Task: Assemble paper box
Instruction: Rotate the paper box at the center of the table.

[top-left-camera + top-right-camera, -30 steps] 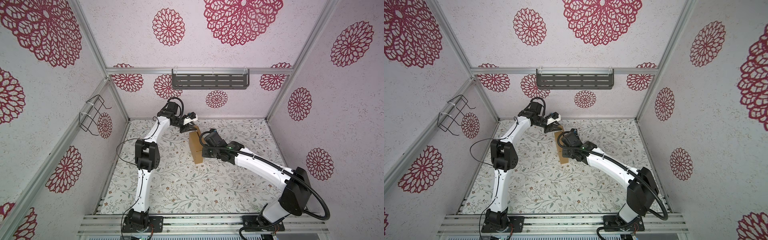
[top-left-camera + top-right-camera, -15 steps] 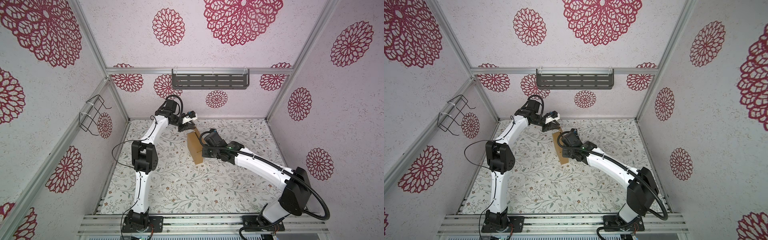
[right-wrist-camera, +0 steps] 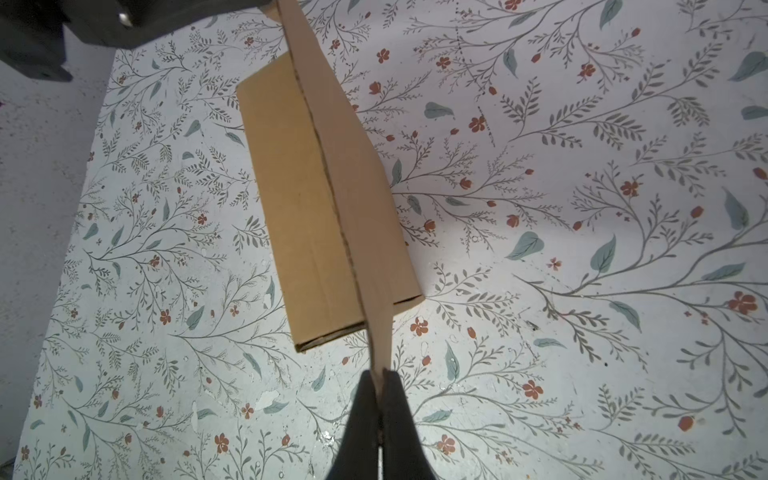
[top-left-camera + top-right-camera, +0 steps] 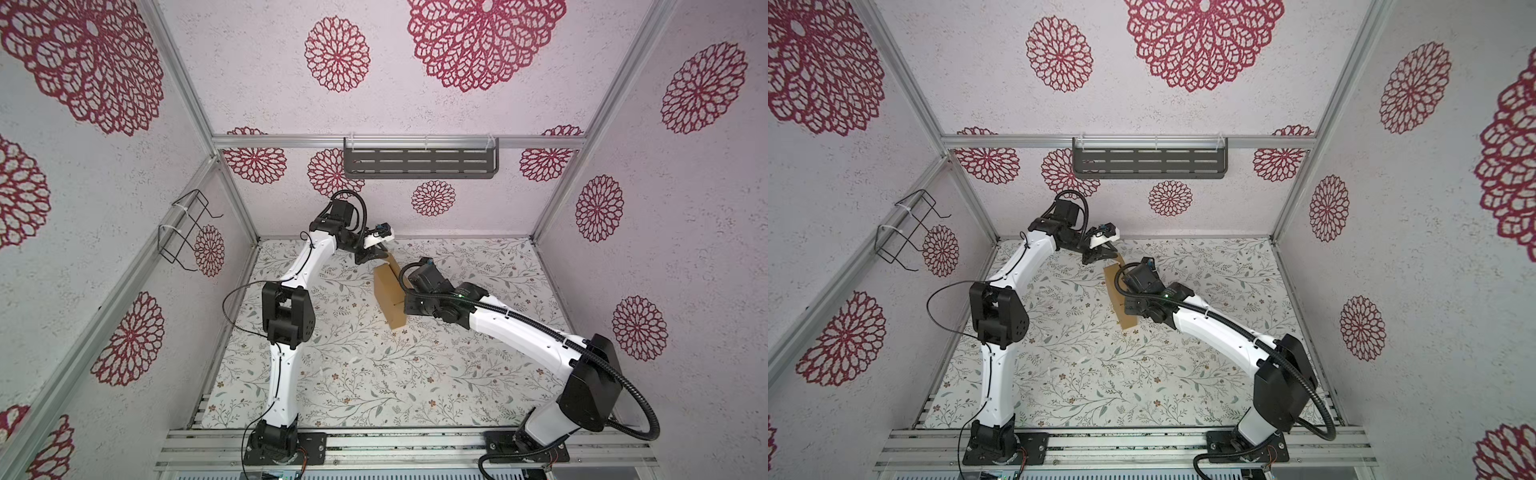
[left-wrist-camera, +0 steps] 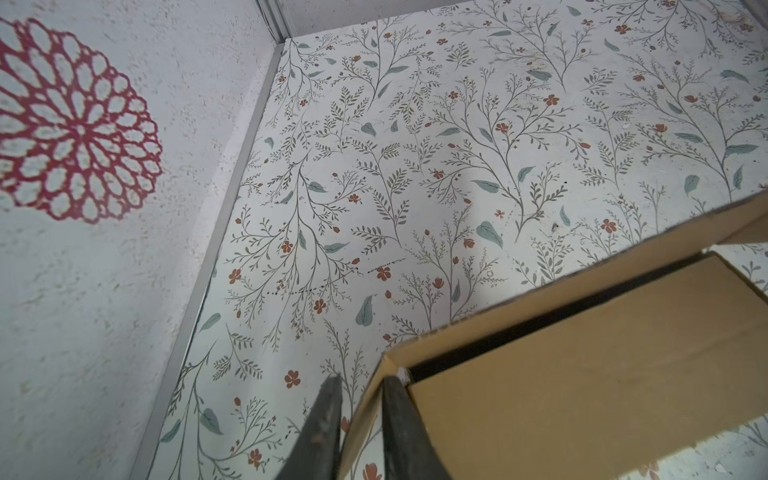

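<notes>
Both top views show the paper box [image 4: 388, 299] held up off the table [image 4: 332, 374] between my arms, its shallow body formed and its lid flap not yet shut. Left wrist view: my left claw [image 5: 362, 378] stands narrow astride a corner wall, and I cannot tell if it pinches. Right wrist view: my right claw [image 3: 379, 374] is clamped on the raised long flap, so I judge that closing and tucking remain.

paper box [image 4: 388, 297]: matt tan cardboard | table [image 4: 353, 374]: matt printed covering, scuffed | shelf [image 4: 419, 164]: dark matt metal
</notes>
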You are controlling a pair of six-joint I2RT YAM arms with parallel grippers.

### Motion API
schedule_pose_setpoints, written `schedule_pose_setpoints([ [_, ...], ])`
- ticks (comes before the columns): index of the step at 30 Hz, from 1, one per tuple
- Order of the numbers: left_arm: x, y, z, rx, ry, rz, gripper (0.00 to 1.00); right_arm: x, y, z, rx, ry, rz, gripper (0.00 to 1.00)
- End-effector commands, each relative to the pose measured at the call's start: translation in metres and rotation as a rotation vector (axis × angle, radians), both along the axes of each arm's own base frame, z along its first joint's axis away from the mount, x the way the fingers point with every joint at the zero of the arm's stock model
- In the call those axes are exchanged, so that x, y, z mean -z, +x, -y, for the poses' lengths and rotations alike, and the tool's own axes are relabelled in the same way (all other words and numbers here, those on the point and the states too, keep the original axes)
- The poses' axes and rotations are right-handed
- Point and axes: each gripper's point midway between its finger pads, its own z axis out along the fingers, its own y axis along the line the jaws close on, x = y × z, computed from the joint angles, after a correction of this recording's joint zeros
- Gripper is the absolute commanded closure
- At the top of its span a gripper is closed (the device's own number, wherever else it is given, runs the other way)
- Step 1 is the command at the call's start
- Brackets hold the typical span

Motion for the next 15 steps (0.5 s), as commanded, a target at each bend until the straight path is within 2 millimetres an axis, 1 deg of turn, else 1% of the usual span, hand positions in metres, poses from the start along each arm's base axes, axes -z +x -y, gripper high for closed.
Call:
schedule_pose_setpoints([
  [1,-0.022,-0.008,-0.004,0.001,-0.002,0.029,0.8,-0.026,0.003,0.007,0.019,0.026,0.056,0.95],
  [8,-0.025,-0.012,-0.005,-0.006,0.01,0.027,0.86,-0.026,0.003,0.008,0.024,0.021,0.06,0.95],
  [11,-0.026,-0.015,-0.007,-0.016,0.023,0.022,0.9,-0.027,0.004,0.009,0.028,0.023,0.061,0.95],
  [13,-0.026,-0.018,-0.007,-0.028,0.032,0.012,0.97,-0.028,0.005,0.009,0.033,0.023,0.064,0.95],
  [15,-0.029,-0.02,-0.007,-0.054,0.032,-0.009,1.0,-0.03,0.005,0.01,0.037,0.026,0.069,0.95],
])
